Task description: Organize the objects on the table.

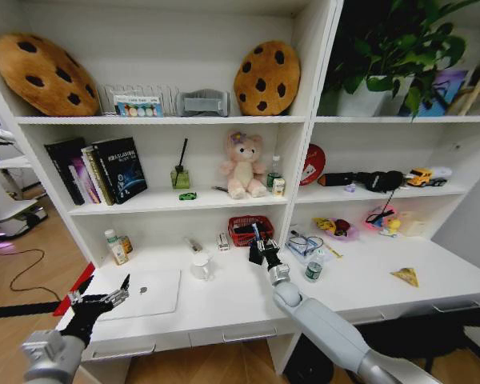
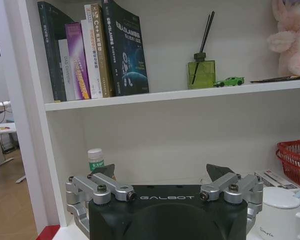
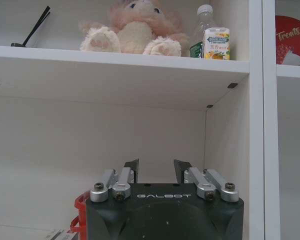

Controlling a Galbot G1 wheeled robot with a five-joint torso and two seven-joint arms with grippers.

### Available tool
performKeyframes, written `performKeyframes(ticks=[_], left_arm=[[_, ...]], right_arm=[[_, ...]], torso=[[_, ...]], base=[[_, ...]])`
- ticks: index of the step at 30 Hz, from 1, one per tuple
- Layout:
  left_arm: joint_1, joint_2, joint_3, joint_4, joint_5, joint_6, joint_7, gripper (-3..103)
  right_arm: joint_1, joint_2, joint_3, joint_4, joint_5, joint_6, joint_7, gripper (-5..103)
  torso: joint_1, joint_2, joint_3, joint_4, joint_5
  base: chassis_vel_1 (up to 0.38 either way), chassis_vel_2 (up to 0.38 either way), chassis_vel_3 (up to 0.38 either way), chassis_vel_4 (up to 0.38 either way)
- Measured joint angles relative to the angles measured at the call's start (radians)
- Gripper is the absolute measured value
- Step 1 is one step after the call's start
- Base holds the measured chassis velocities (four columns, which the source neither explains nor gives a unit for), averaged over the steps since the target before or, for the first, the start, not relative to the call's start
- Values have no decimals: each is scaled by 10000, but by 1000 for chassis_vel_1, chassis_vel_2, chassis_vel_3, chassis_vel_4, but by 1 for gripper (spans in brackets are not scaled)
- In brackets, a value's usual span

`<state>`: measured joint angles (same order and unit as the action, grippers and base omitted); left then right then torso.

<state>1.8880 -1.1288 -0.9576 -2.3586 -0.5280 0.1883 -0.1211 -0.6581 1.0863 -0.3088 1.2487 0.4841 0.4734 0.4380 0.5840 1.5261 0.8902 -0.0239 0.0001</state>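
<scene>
— Where are the arms?
— Left gripper (image 1: 122,290) hangs over the laptop (image 1: 148,294), fingers wide, empty; right gripper (image 1: 259,247) hovers above the table (image 1: 360,290) by the red basket (image 1: 249,230), fingers narrowly apart, empty.
— The toy car (image 1: 188,196)?
— On the shelf.

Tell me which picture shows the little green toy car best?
The left wrist view: the green toy car sits side-on on the shelf beside the green jar. The head view shows it only as a speck.
</scene>
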Motion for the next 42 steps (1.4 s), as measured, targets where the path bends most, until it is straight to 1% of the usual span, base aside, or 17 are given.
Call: performKeyframes(ticks=[1,3,5,7,11,14,16,17,19,21,22,23,25,33,36,38,42], left_arm=[[0,0,0,0,0,0,0,100],[0,0,0,0,0,0,0,100],[0,0,0,0,0,0,0,100],[0,1,0,0,0,0,0,100],[0,1,0,0,0,0,0,100],[0,0,0,0,0,0,0,100],[0,1,0,0,0,1,0,100],[0,1,0,0,0,1,0,100],[0,0,0,0,0,0,0,100],[0,0,0,0,0,0,0,100],[-1,1,0,0,0,0,0,100],[-1,1,0,0,0,0,0,100],[0,0,0,0,0,0,0,100],[0,0,0,1,0,0,0,100],[0,0,0,0,0,-1,0,100],[0,1,0,0,0,0,0,100],[0,0,0,0,0,0,0,100]], right_arm=[[0,0,0,0,0,0,0,40],[4,-45,0,54,-6,5,25,56],[-3,-77,2,97,-6,5,41,56],[-89,-264,78,468,7,-109,109,67],[-221,-534,294,1124,31,-432,164,78],[-592,-1208,647,2572,474,-1696,232,94],[-768,-1412,680,3008,800,-2159,204,97],[-768,-1412,680,3008,800,-2159,204,97],[-1289,-1899,697,4398,2084,-3406,245,100],[-1407,-1994,713,4679,2362,-3643,265,100],[-1810,-2286,829,5685,3330,-4535,427,100],[-1810,-2286,829,5685,3330,-4535,427,100],[-2066,-2528,906,6263,3963,-5548,829,100],[-1597,-2215,892,5830,5646,-6468,693,100],[-1509,-2169,886,5750,5336,-6367,766,100],[-2018,-2432,1281,6176,3917,-6086,1075,100],[-2823,-2859,1946,6801,2855,-6012,1208,100]], torso=[[0,0,0,0,0],[0,0,0,1,-1],[0,0,0,1,-2],[0,0,0,0,-1],[0,0,0,0,-1],[0,0,-1,1,-3],[0,0,0,0,-2],[0,0,0,0,-2],[0,0,-1,-2,0],[-1,0,-1,0,0],[0,0,-1,0,1],[0,0,-1,0,1],[-1,1,-2,-1,-3],[-1,0,0,3,-2],[0,0,0,5,-1],[0,0,0,6,-1],[0,-1,0,2,1]], base=[[0,0,0,0],[0,0,0,0],[0,0,0,0],[0,0,0,0],[0,0,0,0],[0,0,0,0],[0,0,0,0],[0,0,0,0],[0,0,0,0],[0,0,0,0],[0,0,0,0],[0,0,0,0],[0,0,0,0],[0,0,0,0],[0,0,0,0],[0,0,0,0],[0,0,0,0]])
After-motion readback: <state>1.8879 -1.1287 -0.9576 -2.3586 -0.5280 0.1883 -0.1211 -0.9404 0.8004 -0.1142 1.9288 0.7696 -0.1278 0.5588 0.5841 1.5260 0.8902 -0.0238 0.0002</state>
